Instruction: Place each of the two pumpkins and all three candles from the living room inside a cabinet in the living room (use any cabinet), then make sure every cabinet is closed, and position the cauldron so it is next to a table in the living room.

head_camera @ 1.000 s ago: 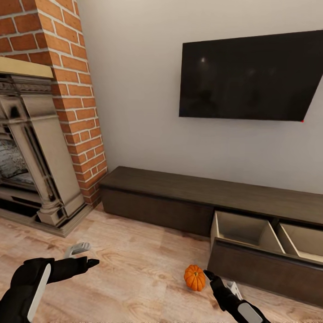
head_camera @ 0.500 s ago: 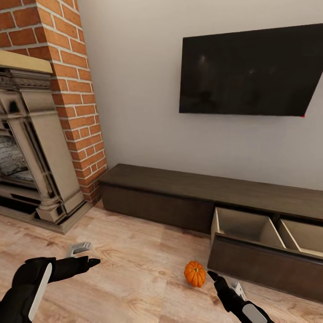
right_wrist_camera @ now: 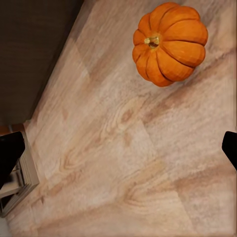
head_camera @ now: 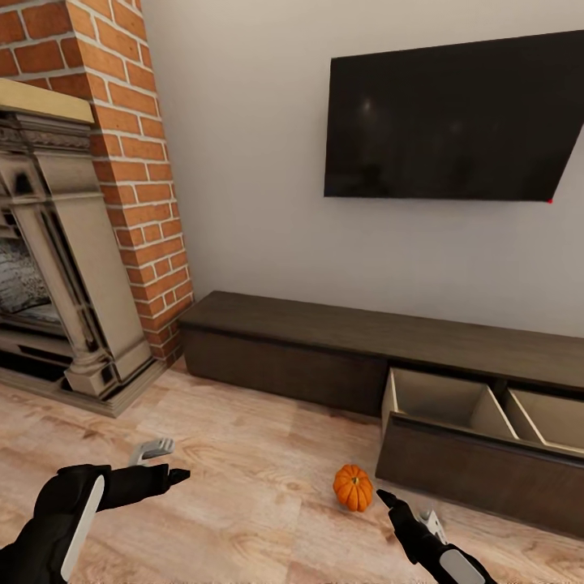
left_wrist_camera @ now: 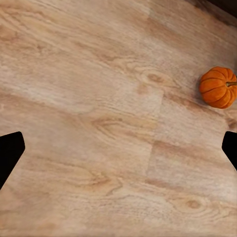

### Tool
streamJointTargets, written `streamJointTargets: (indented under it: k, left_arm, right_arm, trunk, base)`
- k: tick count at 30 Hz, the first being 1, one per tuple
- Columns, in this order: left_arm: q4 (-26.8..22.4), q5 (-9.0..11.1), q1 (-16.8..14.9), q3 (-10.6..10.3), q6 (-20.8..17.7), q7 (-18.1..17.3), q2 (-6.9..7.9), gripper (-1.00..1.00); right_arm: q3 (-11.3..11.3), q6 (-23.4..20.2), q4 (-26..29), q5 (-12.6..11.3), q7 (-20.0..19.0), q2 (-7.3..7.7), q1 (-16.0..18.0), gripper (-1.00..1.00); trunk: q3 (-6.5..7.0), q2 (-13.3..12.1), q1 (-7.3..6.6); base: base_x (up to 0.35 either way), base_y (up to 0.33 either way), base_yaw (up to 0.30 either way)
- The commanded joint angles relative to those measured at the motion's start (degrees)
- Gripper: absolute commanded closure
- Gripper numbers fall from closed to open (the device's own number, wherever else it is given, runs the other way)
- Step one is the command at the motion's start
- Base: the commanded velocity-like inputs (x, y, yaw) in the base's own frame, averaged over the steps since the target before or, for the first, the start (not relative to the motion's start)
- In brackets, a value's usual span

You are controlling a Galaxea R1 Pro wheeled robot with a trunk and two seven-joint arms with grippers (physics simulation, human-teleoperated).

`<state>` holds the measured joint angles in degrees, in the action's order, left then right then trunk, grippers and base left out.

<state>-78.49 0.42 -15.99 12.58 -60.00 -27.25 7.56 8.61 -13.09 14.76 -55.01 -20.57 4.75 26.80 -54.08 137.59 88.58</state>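
One orange ribbed pumpkin (head_camera: 353,487) sits on the wooden floor, just in front of the long dark brown cabinet (head_camera: 308,341). At the cabinet's right end a drawer (head_camera: 454,458) is pulled out, and its pale compartments look empty. My right gripper (head_camera: 408,509) hovers open close beside the pumpkin (right_wrist_camera: 170,43), which lies ahead of its spread fingers and off to one side. Further left, my left gripper (head_camera: 166,461) is open above bare floor. In the left wrist view the pumpkin (left_wrist_camera: 218,87) is off to one side. The candles, cauldron and table are out of view.
A stone fireplace (head_camera: 57,268) with a brick chimney (head_camera: 138,162) stands at the left. A black TV (head_camera: 454,122) hangs on the wall above the cabinet. The pulled-out drawer front juts over the floor at the right.
The whole picture has slid upward a little, so the head camera has moved. Both grippers stay open, and the left one has edged slightly right. The pumpkin rests in the same spot on the floor.
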Motion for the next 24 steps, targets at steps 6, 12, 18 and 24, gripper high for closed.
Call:
streamJointTargets:
  k: [6, 12, 18, 24]
  left_arm:
    - [0.0, 0.0, 0.0, 0.0, 0.0, 0.0, 0.04, -1.0]
    - [0.0, 0.1, 0.0, 0.2, 0.0, 0.0, 0.24, -1.0]
    - [0.0, 0.1, 0.0, 0.3, 0.0, 0.0, 0.26, -1.0]
    - [0.0, 0.1, 0.0, 0.3, 0.0, -0.1, 0.34, -1.0]
  right_arm:
    - [0.0, 0.1, 0.0, 0.0, 0.0, -0.01, 0.0, -1.0]
    - [0.0, 0.1, 0.0, 0.0, 0.0, -0.01, 0.0, -1.0]
    - [0.0, 0.1, 0.0, 0.0, 0.0, -0.01, 0.0, -1.0]
    - [0.0, 0.1, 0.0, 0.1, 0.1, -0.01, 0.0, -1.0]
  trunk:
    - [-1.08, 2.4, 1.32]
    - [-2.16, 4.8, 2.64]
    - [-3.4, 5.7, 3.19]
    - [-4.29, 5.8, 3.29]
  base:
    - [0.0, 0.0, 0.0]
    - [0.0, 0.0, 0.0]
    - [0.0, 0.0, 0.0]
    - [0.0, 0.0, 0.0]
